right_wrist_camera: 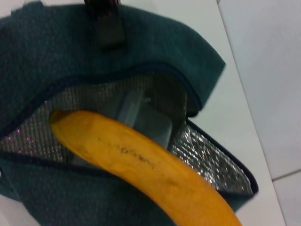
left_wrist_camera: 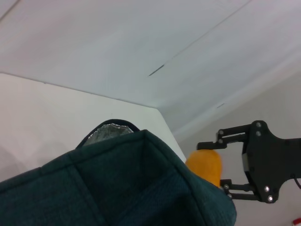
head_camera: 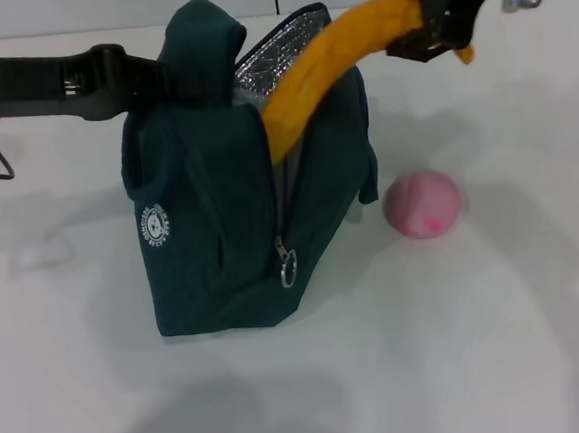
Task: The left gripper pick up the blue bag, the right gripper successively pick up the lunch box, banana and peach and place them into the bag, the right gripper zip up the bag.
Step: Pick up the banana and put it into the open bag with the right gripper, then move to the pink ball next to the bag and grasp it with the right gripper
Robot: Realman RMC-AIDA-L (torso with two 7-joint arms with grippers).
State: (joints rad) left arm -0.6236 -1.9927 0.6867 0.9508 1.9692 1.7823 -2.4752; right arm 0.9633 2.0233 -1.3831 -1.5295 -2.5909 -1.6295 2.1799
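Your right claw (head_camera: 433,27) is clamped on the banana (head_camera: 328,65), whose lower end dips into the open blue bag (head_camera: 221,242). Your left claw (head_camera: 153,79) grips the bag's handle. The peach (head_camera: 423,204) sits on the desk (head_camera: 480,342) beside the bag.

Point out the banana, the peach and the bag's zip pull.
banana (head_camera: 327,58), head view, middle of its curved body.
peach (head_camera: 423,204), head view, centre of the fruit.
zip pull (head_camera: 289,268), head view, the ring.

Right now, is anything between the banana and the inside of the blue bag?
Nothing visible blocks it. The banana, held by the right gripper, already has its lower end inside the open mouth of the blue bag. The lunch box lies deeper inside, below the tip. The left gripper holds the bag.
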